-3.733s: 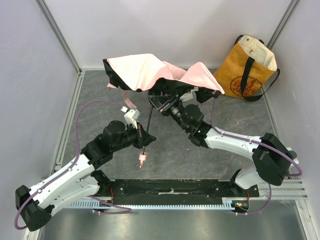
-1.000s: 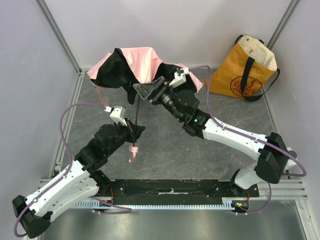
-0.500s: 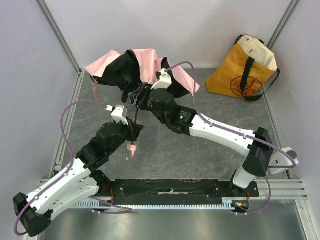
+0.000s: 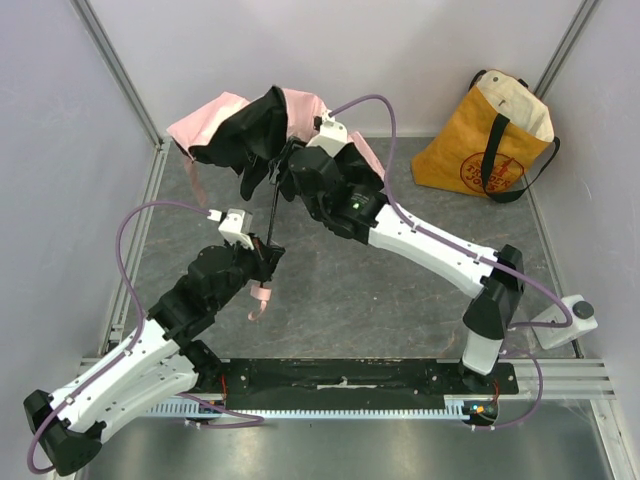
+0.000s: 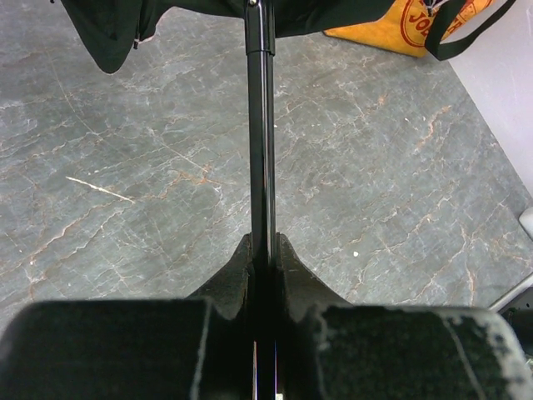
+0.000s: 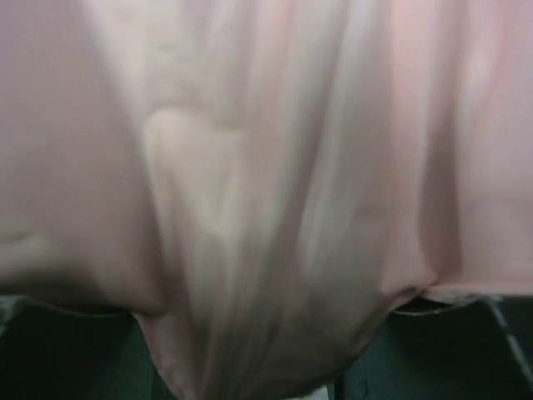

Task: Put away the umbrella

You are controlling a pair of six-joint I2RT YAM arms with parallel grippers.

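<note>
The umbrella's pale pink canopy (image 4: pixel 300 108), black on its underside, hangs half-collapsed over the far left of the table. Its thin black shaft (image 4: pixel 271 212) runs down to the pink handle and strap (image 4: pixel 262 293). My left gripper (image 4: pixel 267 248) is shut on the shaft just above the handle. In the left wrist view the fingers (image 5: pixel 236 271) clamp the shaft (image 5: pixel 261 125) at my left gripper (image 5: pixel 263 242). My right gripper (image 4: pixel 290 175) is pushed in under the canopy. Pink fabric (image 6: pixel 266 200) fills the right wrist view and hangs between its open fingers.
A yellow tote bag (image 4: pixel 490 135) stands open at the back right, leaning on the wall; it also shows in the left wrist view (image 5: pixel 391 25). Metal rails (image 4: pixel 140 240) edge the grey stone-patterned table (image 4: pixel 400 300). Walls close in on three sides.
My right arm has reached further left and back, pushing the canopy that way and bunching it up. My left gripper keeps its hold on the shaft and has shifted left.
</note>
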